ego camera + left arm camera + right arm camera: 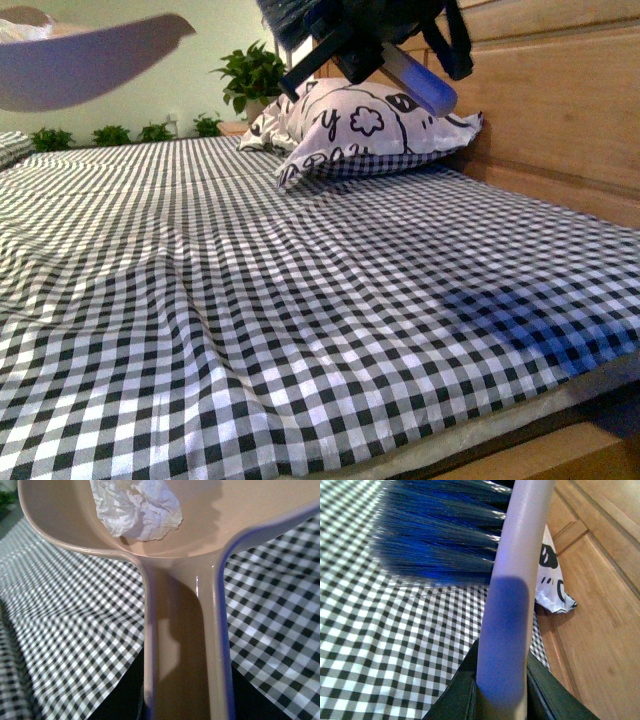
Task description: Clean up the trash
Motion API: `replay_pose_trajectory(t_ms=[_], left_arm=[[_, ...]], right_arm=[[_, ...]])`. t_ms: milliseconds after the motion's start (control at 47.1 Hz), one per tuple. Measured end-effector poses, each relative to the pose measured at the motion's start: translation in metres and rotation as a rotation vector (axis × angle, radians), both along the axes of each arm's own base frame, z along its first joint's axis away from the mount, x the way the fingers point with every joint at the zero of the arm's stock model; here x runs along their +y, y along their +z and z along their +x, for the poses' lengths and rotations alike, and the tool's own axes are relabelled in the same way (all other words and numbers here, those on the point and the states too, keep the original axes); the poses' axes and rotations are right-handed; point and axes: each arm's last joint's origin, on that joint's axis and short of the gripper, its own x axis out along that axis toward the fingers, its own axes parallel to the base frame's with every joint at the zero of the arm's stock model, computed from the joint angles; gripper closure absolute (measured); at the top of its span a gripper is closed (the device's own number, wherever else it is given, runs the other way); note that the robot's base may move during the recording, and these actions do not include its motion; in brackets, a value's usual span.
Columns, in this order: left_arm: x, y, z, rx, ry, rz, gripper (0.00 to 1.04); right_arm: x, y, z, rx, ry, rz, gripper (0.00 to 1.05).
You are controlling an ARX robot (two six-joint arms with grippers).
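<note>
- Up close, the checked bedsheet (300,330) stretches wide across the bed.
- Upper left, the dustpan (80,60) hangs raised above the sheet; the left wrist view shows its handle (185,645) running back toward the camera, but the left gripper's fingers are hidden, so I cannot tell their state.
- The trash (137,507), a crumpled white wad, sits inside the pan's bowl.
- Top centre, the right gripper (502,690) clamps the brush handle (512,595), blue bristles (440,525) above the sheet.
- Far right, the pillow (370,130) rests against the wooden headboard (560,110), plants (250,75) beyond.
</note>
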Motion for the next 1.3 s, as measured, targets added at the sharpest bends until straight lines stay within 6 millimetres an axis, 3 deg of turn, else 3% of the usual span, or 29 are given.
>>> replay_pose_trajectory(t_ms=[149, 297, 382, 531, 722, 1019, 1296], left_arm=[[-0.014, 0.02, -0.044, -0.144, 0.174, -0.083, 0.8], [-0.03, 0.03, -0.086, -0.247, 0.316, -0.163, 0.8], [-0.044, 0.03, -0.114, -0.282, 0.355, -0.215, 0.8], [-0.07, 0.027, -0.156, -0.337, 0.412, -0.288, 0.8], [-0.087, 0.027, -0.181, -0.389, 0.46, -0.325, 0.8], [-0.094, 0.027, -0.209, -0.45, 0.527, -0.34, 0.8], [-0.106, 0.013, -0.247, -0.514, 0.609, -0.411, 0.8]], right_arm=[[-0.031, 0.038, -0.045, -0.058, 0.039, 0.198, 0.88], [-0.062, 0.061, -0.084, -0.123, 0.049, 0.3, 0.88], [-0.091, 0.072, -0.116, -0.162, 0.046, 0.364, 0.88], [-0.137, 0.073, -0.169, -0.203, 0.025, 0.443, 0.88], [-0.161, 0.062, -0.214, -0.227, 0.015, 0.482, 0.88], [-0.176, 0.038, -0.256, -0.253, -0.026, 0.542, 0.88], [-0.18, 0.023, -0.26, -0.331, -0.064, 0.56, 0.88]])
